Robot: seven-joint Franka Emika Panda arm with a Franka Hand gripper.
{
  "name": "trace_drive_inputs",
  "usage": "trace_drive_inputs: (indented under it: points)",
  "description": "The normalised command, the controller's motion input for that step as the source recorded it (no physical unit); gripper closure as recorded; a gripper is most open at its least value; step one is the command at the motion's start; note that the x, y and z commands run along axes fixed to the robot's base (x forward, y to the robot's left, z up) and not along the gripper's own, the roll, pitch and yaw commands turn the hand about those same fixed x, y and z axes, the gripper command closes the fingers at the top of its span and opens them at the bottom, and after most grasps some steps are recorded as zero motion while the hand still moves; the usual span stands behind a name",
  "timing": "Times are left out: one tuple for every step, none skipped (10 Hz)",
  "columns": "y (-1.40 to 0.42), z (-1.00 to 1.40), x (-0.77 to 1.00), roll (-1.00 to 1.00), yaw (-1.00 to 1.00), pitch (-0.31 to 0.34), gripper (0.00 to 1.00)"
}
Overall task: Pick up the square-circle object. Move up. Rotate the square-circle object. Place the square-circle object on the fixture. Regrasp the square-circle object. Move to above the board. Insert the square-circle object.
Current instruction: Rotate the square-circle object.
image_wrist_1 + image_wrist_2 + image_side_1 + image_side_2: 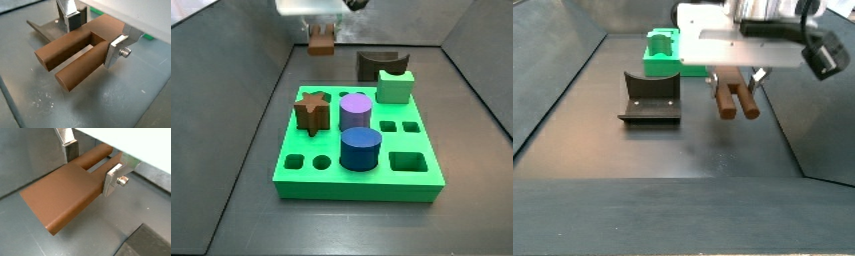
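The square-circle object [80, 55] is held off the floor between the fingers of the gripper [97, 35]; in a side view it hangs as two brown prongs [736, 100] below the gripper [738, 72], clear of the dark floor. In both wrist views the jaws are closed on it — one silver finger [115, 178] presses its side, the opposite finger [69, 145] meets its other face, and the piece fills the gap between them. A wrist view shows the object as a slotted bar with two parallel legs; the view from the opposite side shows a broad flat face [63, 200].

The fixture [651, 98], a dark bracket on a base plate, stands on the floor to the left of the held piece, apart from it and bare.

The board [361, 150] lies nearer in a side view, well away from the gripper [322, 30]. It holds a brown star peg [313, 110], a purple cylinder [356, 110], a blue cylinder [361, 148] and a pale green notched block [394, 87]; a square hole [406, 161], a round hole and small rectangular holes stand unfilled.
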Motion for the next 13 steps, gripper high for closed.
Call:
trace_drive_inputs:
  points:
    - [0.01,-1.0,0.03,-0.05,0.03,-0.038,1.0]
    - [0.01,-0.97,0.05,-0.08,0.02,-0.043,1.0]
    - [0.01,-0.85,0.05,-0.1,0.02,-0.049,1.0]
    - [0.01,-0.71,0.05,-0.12,0.01,-0.059,1.0]
    - [0.01,-0.61,0.04,-0.14,0.01,-0.07,1.0]
    - [0.01,-0.49,0.04,-0.15,0.01,-0.081,1.0]
    - [0.01,-0.4,0.04,-0.16,0.02,-0.09,1.0]
    - [0.02,-0.32,0.04,-0.17,0.02,-0.095,1.0]
    - [0.02,-0.24,0.04,-0.18,0.02,-0.104,1.0]
    - [0.0,0.0,0.0,0.0,0.0,0.0,0.0]
    - [0.0,1.0,0.0,0.0,0.0,0.0,0.0]
    - [0.0,1.0,-0.01,0.0,0.0,0.011,0.0]
    - [0.0,1.0,-0.01,0.01,-0.01,0.044,0.0]
